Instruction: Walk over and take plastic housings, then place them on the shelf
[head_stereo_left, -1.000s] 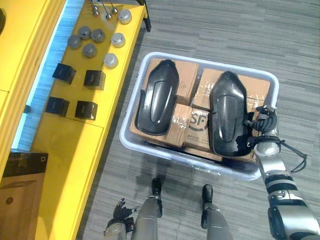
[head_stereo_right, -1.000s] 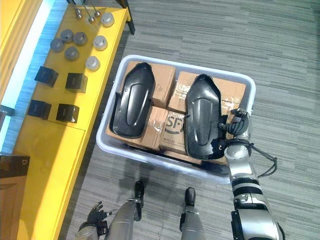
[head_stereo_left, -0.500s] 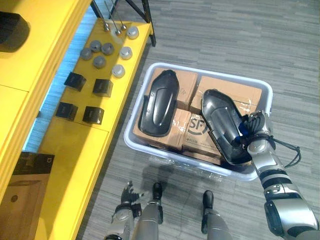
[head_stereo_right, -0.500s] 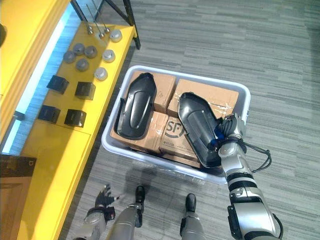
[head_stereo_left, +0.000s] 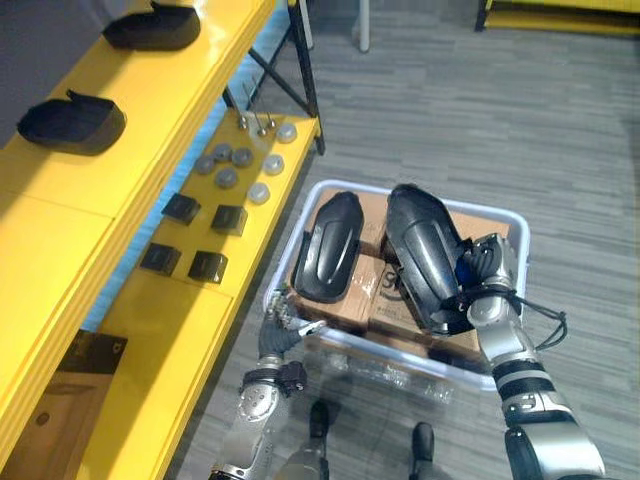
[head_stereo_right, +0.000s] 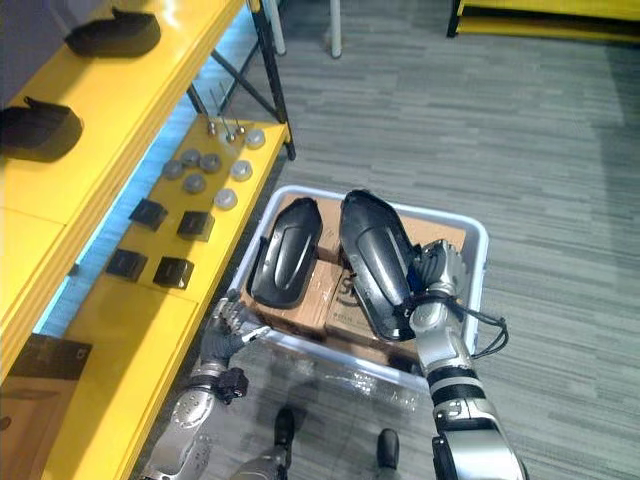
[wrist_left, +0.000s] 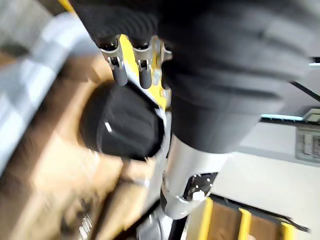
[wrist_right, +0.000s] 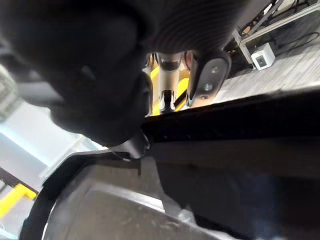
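A white bin (head_stereo_left: 345, 184) of cardboard boxes stands on the floor beside the yellow shelf (head_stereo_left: 150, 110). One black plastic housing (head_stereo_left: 328, 260) lies on the boxes on the bin's left side. My right hand (head_stereo_left: 485, 275) is shut on the near right edge of a second black housing (head_stereo_left: 425, 255), which is lifted off the boxes and tilted; in the right wrist view the fingers (wrist_right: 207, 80) curl over its rim (wrist_right: 225, 112). My left hand (head_stereo_right: 228, 325) hangs open at the bin's near left corner, and past it lies the black housing (wrist_left: 122, 127). Two more housings (head_stereo_left: 70, 120) (head_stereo_left: 150, 30) rest on the upper shelf.
The lower yellow shelf (head_stereo_left: 180, 330) carries several grey round caps (head_stereo_left: 240, 170) and several black cubes (head_stereo_left: 228, 218), with a brown carton (head_stereo_left: 60, 400) at its near end. Grey carpet runs to the right of the bin.
The camera has tilted up, bringing the upper shelf into view. My right hand has raised the right housing off the boxes and tilted it. My left hand has come up to the bin's corner.
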